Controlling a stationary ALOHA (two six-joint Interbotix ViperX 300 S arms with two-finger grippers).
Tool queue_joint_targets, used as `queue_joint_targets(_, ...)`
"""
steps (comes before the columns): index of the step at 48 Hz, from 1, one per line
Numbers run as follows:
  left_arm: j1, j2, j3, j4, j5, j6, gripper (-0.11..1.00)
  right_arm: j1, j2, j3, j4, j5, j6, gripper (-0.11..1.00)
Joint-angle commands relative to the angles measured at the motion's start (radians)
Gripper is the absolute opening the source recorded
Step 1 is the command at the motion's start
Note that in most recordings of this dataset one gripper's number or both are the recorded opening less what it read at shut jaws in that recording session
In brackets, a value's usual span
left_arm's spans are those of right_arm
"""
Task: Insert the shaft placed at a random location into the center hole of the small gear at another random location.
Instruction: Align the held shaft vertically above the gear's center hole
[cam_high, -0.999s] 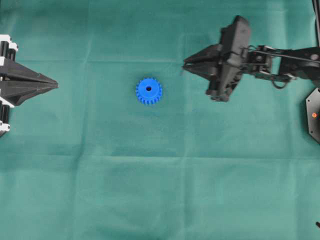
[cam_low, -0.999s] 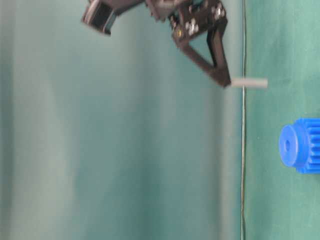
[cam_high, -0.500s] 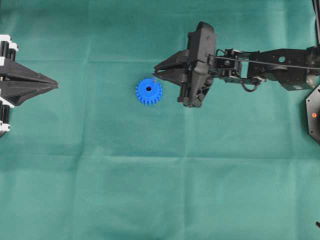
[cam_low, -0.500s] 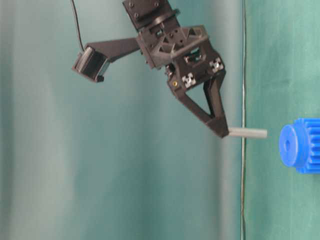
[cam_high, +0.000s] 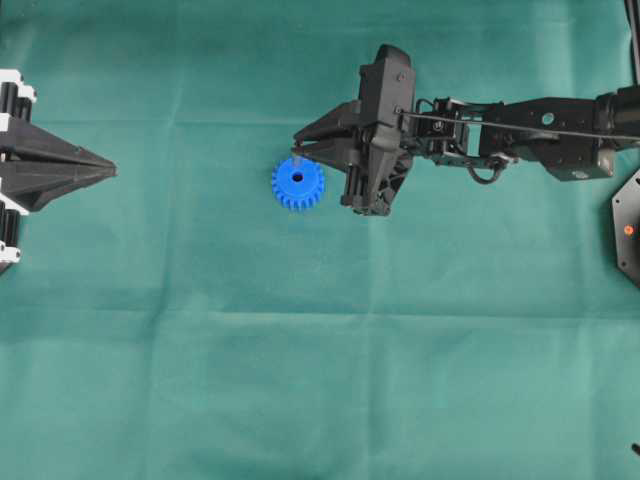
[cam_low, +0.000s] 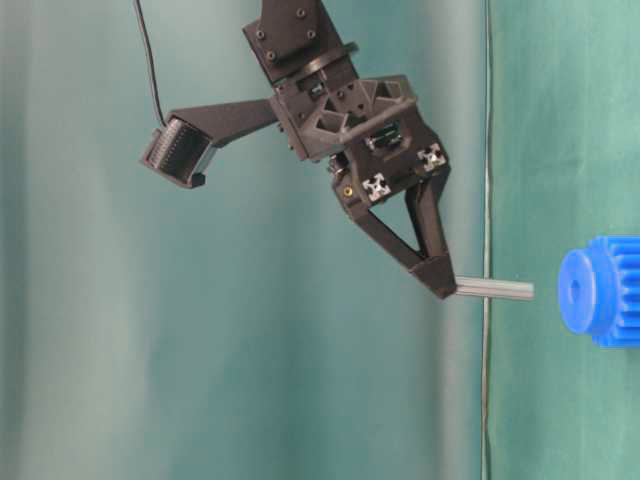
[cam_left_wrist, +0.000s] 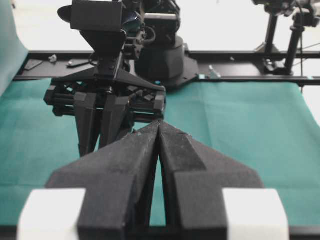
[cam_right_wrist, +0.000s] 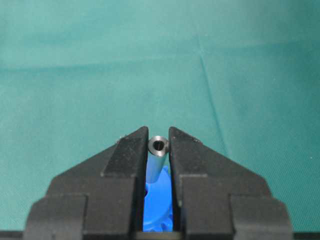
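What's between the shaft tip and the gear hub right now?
Nothing: table-level view shows a bare gap between the shaft, held in the right claw, and the small gear.

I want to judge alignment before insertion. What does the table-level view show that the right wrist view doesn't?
Only the table-level view shows the gap between the shaft tip and the small gear. Only the right wrist view shows the shaft's hollow end pinched between both fingers. Both show the right claw shut on the shaft near the gear.
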Motion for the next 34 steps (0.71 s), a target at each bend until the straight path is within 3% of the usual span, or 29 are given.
queue_joint_targets(1,0.003,0.008,-0.025,0.002,0.003,0.003,0.0,0.0,-0.006,-0.026,-0.002,0.003,-0.015,0.12)
queue_joint_targets(34,0.003,0.008,-0.023,0.002,0.017,0.002,0.0,0.006,0.048,-0.034,0.005,-0.002,-0.003,0.12)
